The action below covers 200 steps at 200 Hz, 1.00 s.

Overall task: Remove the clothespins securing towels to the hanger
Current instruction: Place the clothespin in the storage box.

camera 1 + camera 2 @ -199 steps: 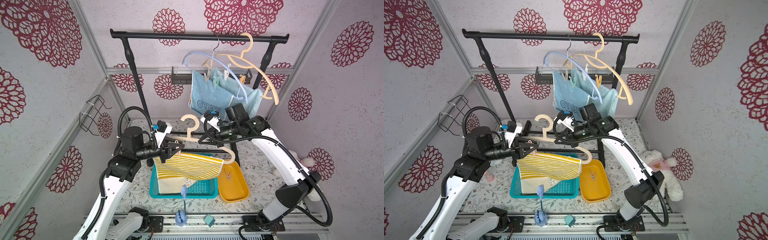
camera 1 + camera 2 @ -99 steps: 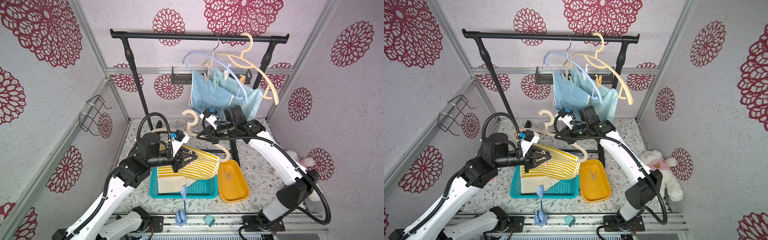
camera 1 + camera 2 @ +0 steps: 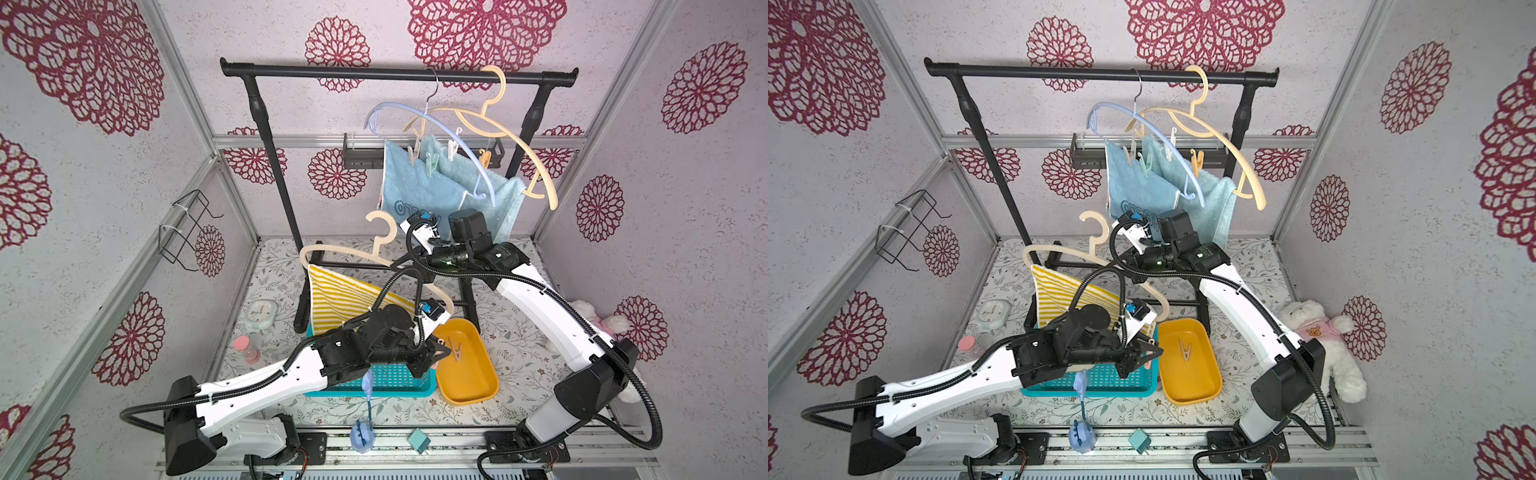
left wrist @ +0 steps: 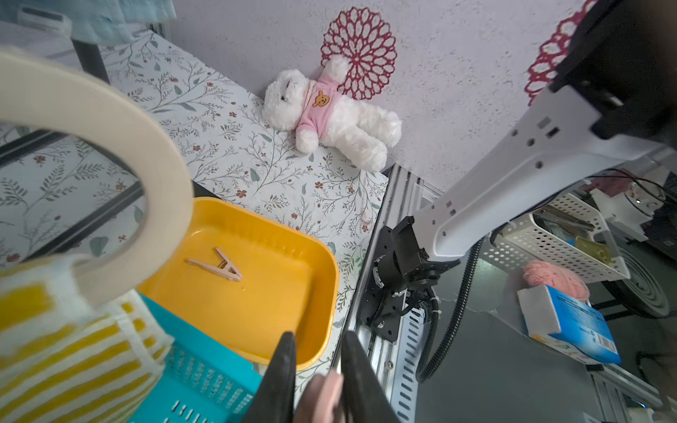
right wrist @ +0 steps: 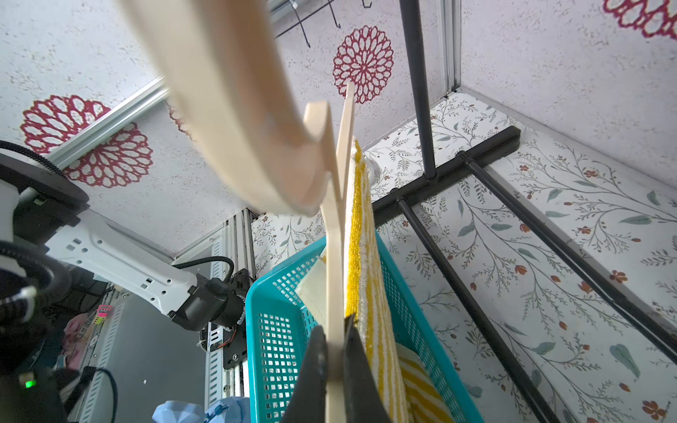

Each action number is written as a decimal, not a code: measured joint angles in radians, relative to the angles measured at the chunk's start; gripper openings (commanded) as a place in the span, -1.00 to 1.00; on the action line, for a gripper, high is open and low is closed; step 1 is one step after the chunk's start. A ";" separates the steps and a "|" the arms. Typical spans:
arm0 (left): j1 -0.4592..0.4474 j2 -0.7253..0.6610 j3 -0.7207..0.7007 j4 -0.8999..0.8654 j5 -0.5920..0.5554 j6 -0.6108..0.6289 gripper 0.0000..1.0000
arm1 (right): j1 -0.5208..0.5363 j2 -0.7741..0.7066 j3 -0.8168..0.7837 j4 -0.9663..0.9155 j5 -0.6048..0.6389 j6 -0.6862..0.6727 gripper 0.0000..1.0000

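Note:
My left gripper point(image 4: 318, 340) is shut on a pink clothespin point(image 4: 322, 397) and hangs over the left edge of the yellow tray point(image 3: 465, 386), beside the teal basket point(image 3: 390, 380). A beige clothespin point(image 4: 219, 265) lies in that tray. Shut on the cream hanger point(image 3: 345, 253), my right gripper point(image 5: 334, 329) holds it above the basket, and the yellow striped towel point(image 3: 336, 303) drapes from it. On the rail's hangers the "HELLO" towel point(image 3: 411, 191) and the plain blue towel point(image 3: 503, 195) carry beige point(image 3: 411, 156), green point(image 3: 432, 162), white point(image 3: 452, 147) and orange point(image 3: 484, 158) clothespins.
The black rack point(image 3: 395, 75) has base bars point(image 5: 476, 311) running across the floral floor behind the basket. A teddy bear point(image 3: 1316, 332) lies at the right wall. A small clock point(image 3: 261, 315) and a pink jar point(image 3: 245, 347) sit left. A blue brush point(image 3: 365, 432) stands in front.
My left arm has swung right, from the hanger's left end to the yellow tray's edge, with the pink clothespin. The right arm kept its grip, and the hanger has tilted.

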 measured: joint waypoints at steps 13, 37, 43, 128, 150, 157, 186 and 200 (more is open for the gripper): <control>-0.024 0.039 -0.002 0.034 -0.038 -0.027 -1.00 | 0.000 -0.011 -0.009 0.013 -0.001 0.008 -1.00; -0.056 0.126 0.005 0.087 -0.108 -0.075 -1.00 | 0.000 -0.037 -0.032 0.037 -0.004 0.024 -1.00; -0.064 0.151 0.008 0.096 -0.126 -0.087 -1.00 | 0.000 -0.043 -0.037 0.040 -0.005 0.026 -1.00; -0.108 0.391 0.113 0.140 -0.254 -0.181 -0.55 | -0.001 -0.089 -0.071 0.064 -0.009 0.034 -1.00; -0.108 0.402 0.123 0.139 -0.262 -0.193 -0.12 | -0.001 -0.089 -0.071 0.065 -0.009 0.034 -1.00; -0.108 0.402 0.123 0.140 -0.265 -0.198 -0.08 | -0.001 -0.089 -0.071 0.066 -0.009 0.034 -1.00; -0.109 0.402 0.123 0.139 -0.279 -0.200 0.22 | -0.002 -0.090 -0.082 0.070 -0.009 0.034 -1.00; -0.109 0.402 0.123 0.138 -0.292 -0.196 0.34 | -0.002 -0.090 -0.086 0.072 -0.009 0.034 -1.00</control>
